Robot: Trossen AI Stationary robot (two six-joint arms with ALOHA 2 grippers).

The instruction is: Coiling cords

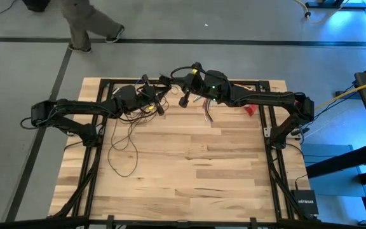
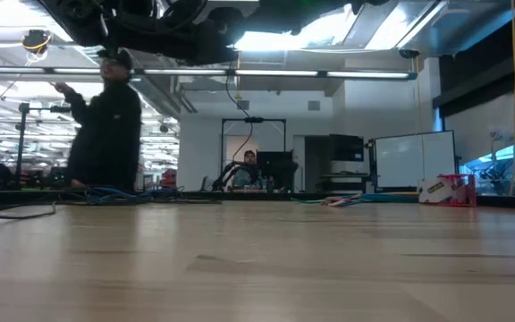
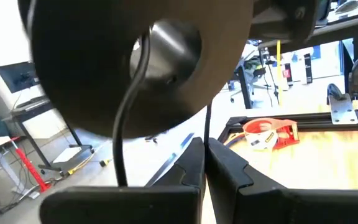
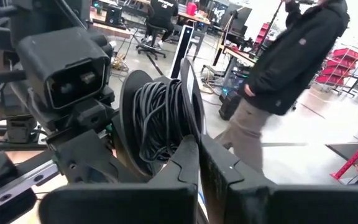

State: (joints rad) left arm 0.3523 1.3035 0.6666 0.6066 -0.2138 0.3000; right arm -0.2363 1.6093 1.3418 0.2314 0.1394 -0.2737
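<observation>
Both arms meet above the far edge of the surface [image 1: 189, 165]. The left gripper [image 1: 159, 108] has its fingers [image 3: 191, 165] pressed together; a thin dark cord runs down into their tips. The right gripper [image 1: 184, 100] also has its fingers [image 4: 188, 158] closed, right against a black spool [image 4: 160, 121] wound with dark wire. The cords [image 1: 122, 143] trail from under the left gripper in loose loops across the surface's left half. A tape roll [image 3: 267, 132] sits at the far edge, by the right arm. A person [image 4: 284, 74] walks on the floor beyond.
</observation>
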